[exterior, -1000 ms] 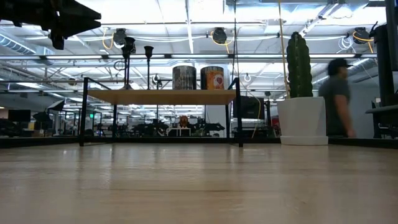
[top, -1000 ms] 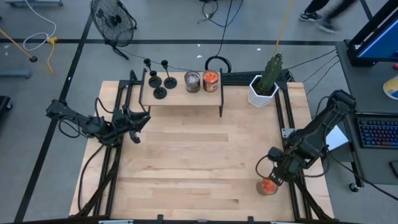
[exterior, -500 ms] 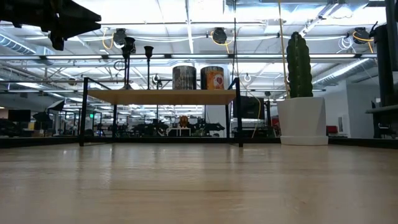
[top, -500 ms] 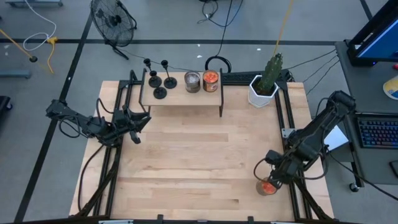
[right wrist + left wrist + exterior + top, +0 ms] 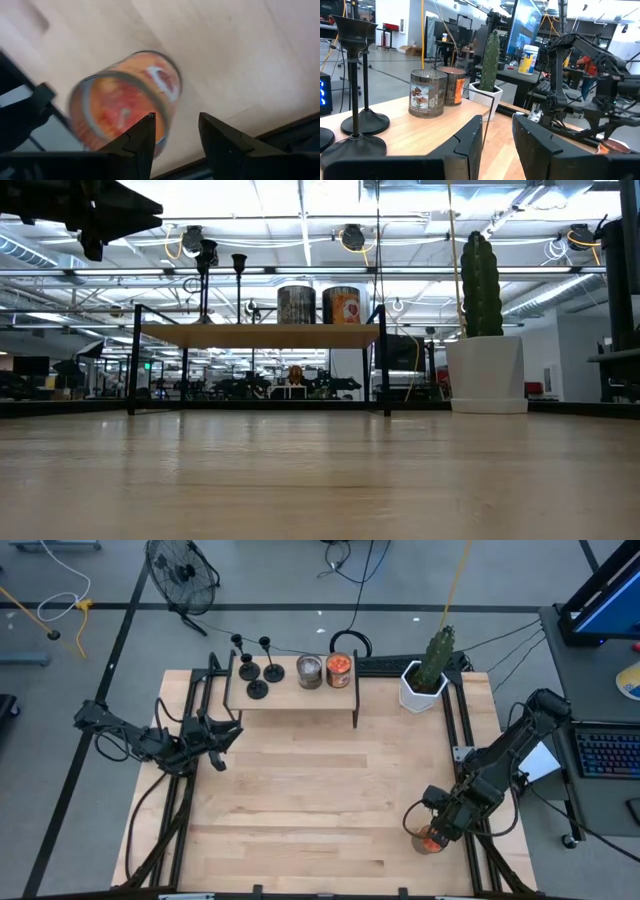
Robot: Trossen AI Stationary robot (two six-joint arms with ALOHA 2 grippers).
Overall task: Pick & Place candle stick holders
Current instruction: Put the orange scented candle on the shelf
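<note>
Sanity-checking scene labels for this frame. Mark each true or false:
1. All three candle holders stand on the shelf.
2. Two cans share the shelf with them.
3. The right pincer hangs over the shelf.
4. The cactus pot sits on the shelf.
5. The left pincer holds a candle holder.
1. True: the candle holders stand on the shelf.
2. True: two cans stand beside them.
3. False: the right pincer hovers over an orange can at the table's near right edge.
4. False: the cactus pot sits on the table beside the shelf.
5. False: the left pincer is open and empty, near the shelf's left end.
</note>
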